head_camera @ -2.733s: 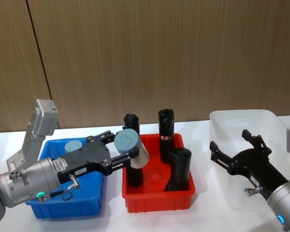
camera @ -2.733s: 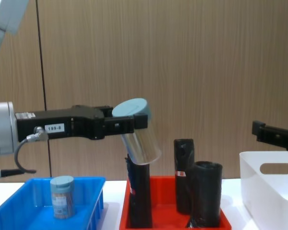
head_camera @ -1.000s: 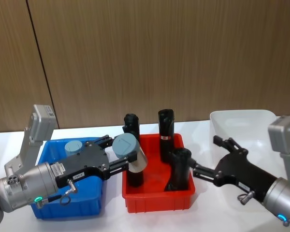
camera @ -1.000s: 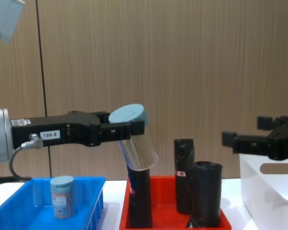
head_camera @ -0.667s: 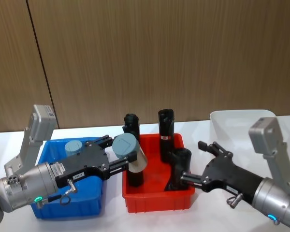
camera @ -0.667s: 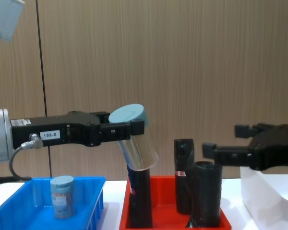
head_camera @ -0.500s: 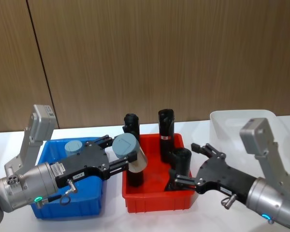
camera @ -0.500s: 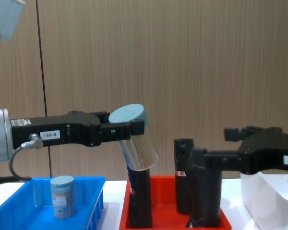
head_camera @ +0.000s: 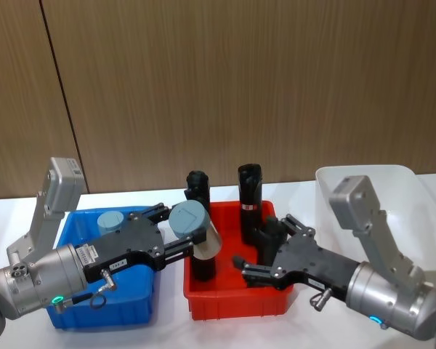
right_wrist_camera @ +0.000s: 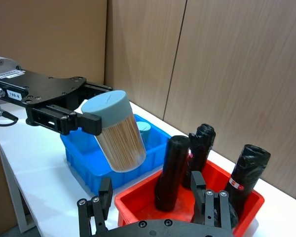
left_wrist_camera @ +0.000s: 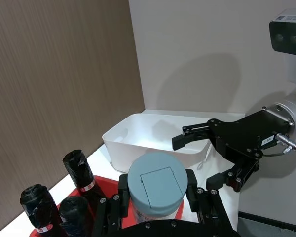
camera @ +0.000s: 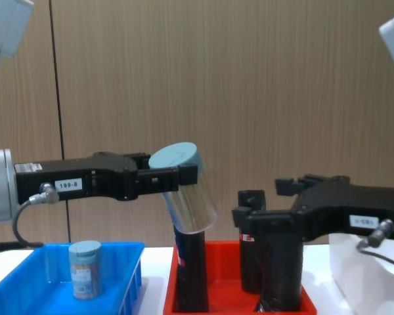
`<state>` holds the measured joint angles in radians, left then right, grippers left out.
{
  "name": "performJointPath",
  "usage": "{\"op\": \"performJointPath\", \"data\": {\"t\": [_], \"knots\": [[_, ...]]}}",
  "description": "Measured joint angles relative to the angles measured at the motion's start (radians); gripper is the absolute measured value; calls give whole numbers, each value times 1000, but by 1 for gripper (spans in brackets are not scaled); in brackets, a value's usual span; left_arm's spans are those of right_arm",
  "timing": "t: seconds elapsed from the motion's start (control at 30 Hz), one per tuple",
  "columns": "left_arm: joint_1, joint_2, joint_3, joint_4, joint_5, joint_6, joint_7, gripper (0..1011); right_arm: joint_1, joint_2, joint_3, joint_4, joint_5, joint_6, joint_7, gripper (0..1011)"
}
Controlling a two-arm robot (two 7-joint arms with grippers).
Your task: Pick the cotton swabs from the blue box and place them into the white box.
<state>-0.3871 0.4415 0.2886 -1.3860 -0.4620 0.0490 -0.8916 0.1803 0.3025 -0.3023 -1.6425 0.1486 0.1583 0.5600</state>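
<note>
Cotton swabs (head_camera: 207, 243) fill a clear round jar with a smooth grey-blue lid. My left claw (head_camera: 183, 224) is clamped on it above the red tray's (head_camera: 236, 305) left end, its long axis tilted and its lid uppermost. A second jar (head_camera: 111, 220) stands upright in the blue box (head_camera: 94, 316). Black rolls (head_camera: 250, 190) stand in the tray. My right claw (head_camera: 263, 240) is spread apart over them, beside the white box (head_camera: 363, 174).
</note>
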Motion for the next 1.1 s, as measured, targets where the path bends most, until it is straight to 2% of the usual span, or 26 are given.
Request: {"op": "performJointPath", "data": {"t": [0.8,1.1], "knots": [[0,0,0,0,0,0,0,671,67,-72,-62,66,-80,-32,28,1002],[0,0,0,0,0,0,0,671,86,-92,-78,91,-92,-50,33,1002]]}}
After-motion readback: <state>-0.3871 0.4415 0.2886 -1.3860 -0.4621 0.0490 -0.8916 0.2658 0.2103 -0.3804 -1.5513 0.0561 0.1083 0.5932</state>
